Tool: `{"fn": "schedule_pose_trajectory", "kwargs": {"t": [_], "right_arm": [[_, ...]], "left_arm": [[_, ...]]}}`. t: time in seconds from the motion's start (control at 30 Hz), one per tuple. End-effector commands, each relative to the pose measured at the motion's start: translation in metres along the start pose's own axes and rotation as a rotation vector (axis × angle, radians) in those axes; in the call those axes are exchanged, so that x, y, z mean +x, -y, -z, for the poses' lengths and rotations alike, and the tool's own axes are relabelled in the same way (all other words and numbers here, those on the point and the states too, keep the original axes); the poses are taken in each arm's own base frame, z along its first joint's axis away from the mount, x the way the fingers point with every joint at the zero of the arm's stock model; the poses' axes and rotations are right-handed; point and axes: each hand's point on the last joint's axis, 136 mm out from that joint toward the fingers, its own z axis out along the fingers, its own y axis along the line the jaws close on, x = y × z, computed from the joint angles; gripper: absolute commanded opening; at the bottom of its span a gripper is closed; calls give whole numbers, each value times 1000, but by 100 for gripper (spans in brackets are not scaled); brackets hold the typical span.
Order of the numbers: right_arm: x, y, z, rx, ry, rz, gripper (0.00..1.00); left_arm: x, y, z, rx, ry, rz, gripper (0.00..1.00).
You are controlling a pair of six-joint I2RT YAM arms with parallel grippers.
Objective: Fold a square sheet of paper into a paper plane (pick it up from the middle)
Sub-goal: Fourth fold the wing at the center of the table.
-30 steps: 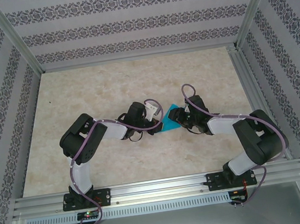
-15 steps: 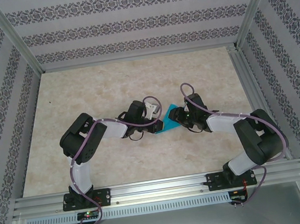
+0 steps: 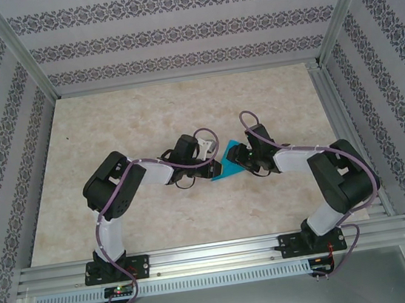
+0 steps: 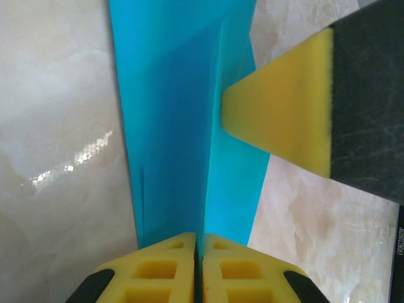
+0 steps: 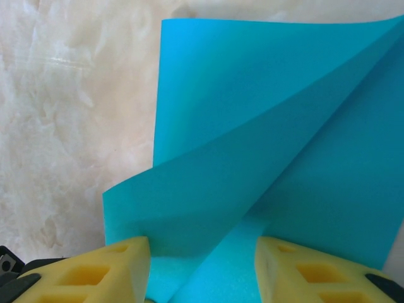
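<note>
Teal-blue sheet of paper lies partly folded on the worktop between your two arms, with one layer standing up as a ridge. At the near end of that ridge, your left tool is clamped shut on the paper. Further along, your right tool has its jaws apart with the sheet lying between them, and one yellow pad seems to touch the raised layer. Expect the sheet to be light, limp and slick on this smooth worktop, and to keep any stray crease. Pinch along a fold line, not at a loose corner.
</note>
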Motion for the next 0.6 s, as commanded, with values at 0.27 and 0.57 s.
{"fn": "schedule_pose_trajectory", "kwargs": {"t": [0.27, 0.57], "right_arm": [[3, 34, -10, 170, -25, -38, 50], [14, 50, -15, 246, -67, -41, 50]], "left_arm": [[-4, 1, 9, 13, -11, 52, 26], [-22, 2, 39, -49, 72, 48, 35]]}}
